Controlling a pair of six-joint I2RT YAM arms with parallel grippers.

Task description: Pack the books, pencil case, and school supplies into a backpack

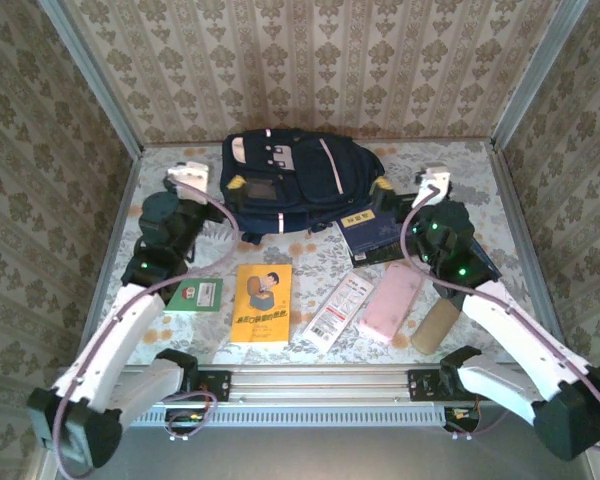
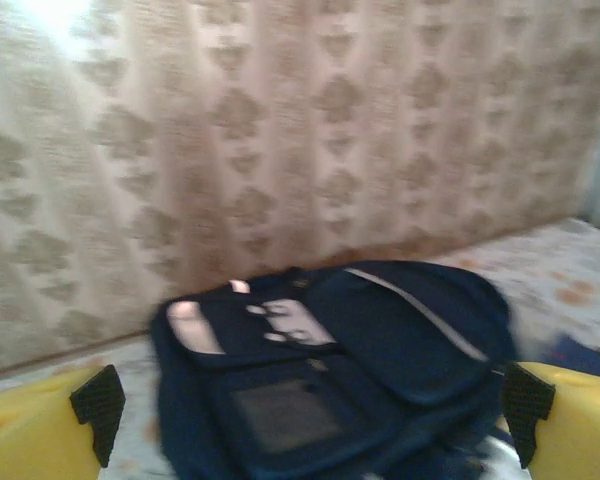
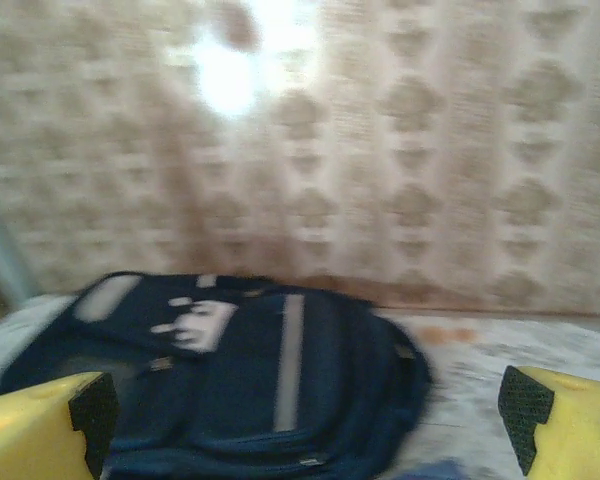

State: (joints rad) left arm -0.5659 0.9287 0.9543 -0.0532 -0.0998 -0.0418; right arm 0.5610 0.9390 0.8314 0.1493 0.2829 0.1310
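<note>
Scanning from the near edge of the worktop point(image 1: 310, 255), found five small things lying flat in a row, left to right: green booklet point(image 1: 194, 294), yellow paperback point(image 1: 262, 303), white packet point(image 1: 337, 310), pink pouch point(image 1: 390, 300), tan pouch point(image 1: 435, 325). Judged the booklet, paperback and packet light, thin and bendy, awkward to pinch off the cloth; best taken across a long edge or the spine. Judged both pouches soft and yielding, likely squashing under a grip; best taken across the middle, narrow way. Could not see the tan pouch's far end cleanly, the right arm passing close by it.

Further back, noted the navy book point(image 1: 368, 235) just beside the backpack's right front corner; probably the heaviest and stiffest book, wanting a firm hold on the free near edge.

Saw the left pincer point(image 2: 313, 410) and right pincer point(image 3: 308, 418) spread wide, gripping nothing, aimed at the backpack from either side.

Farthest, placed the backpack point(image 1: 280, 180) at the middle of the back edge, against the wall. Judged it floppy and bulky, likely to sag; best held by the top edge or a strap. Could not make out, through blurred wrist views, any zip or open mouth.
</note>
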